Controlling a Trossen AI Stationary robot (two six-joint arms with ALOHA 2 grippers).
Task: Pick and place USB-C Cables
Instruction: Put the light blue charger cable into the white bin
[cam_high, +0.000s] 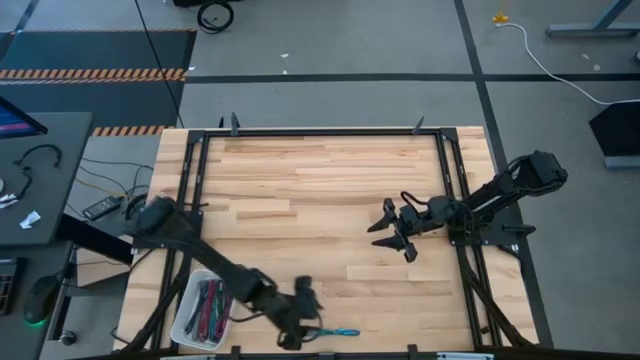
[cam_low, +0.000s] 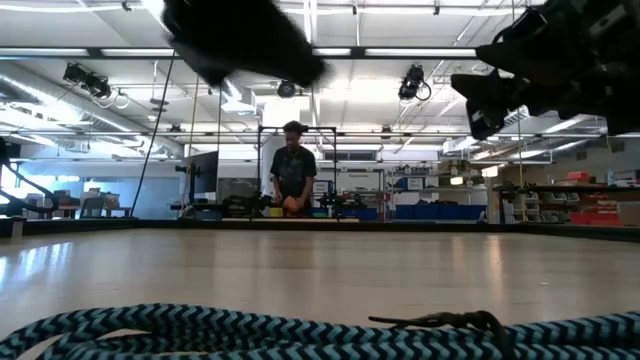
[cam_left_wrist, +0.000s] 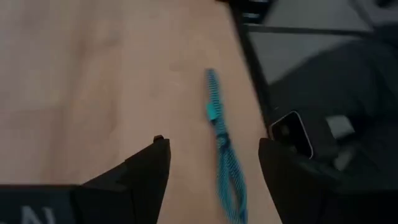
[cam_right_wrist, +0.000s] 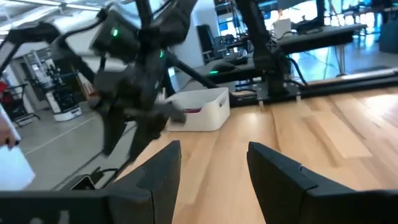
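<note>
A teal braided USB-C cable (cam_high: 338, 332) lies flat on the wood near the table's near edge. It fills the foreground of the low view (cam_low: 250, 328). My left gripper (cam_high: 298, 322) hovers open just left of it. In the left wrist view the teal cable (cam_left_wrist: 219, 146) runs between the two spread fingers of my left gripper (cam_left_wrist: 213, 142), untouched. Several more folded cables (cam_high: 208, 303) in green, purple and magenta lie in the white tray (cam_high: 186, 318). My right gripper (cam_high: 392, 232) waits open over the table's right middle, holding nothing.
The white tray (cam_right_wrist: 200, 111) stands at the near left corner, close to the left arm. A black frame (cam_high: 452, 170) borders the wooden top. A grey side desk with black wires (cam_high: 35, 160) stands left of the table. A person (cam_low: 292, 172) stands far behind the table.
</note>
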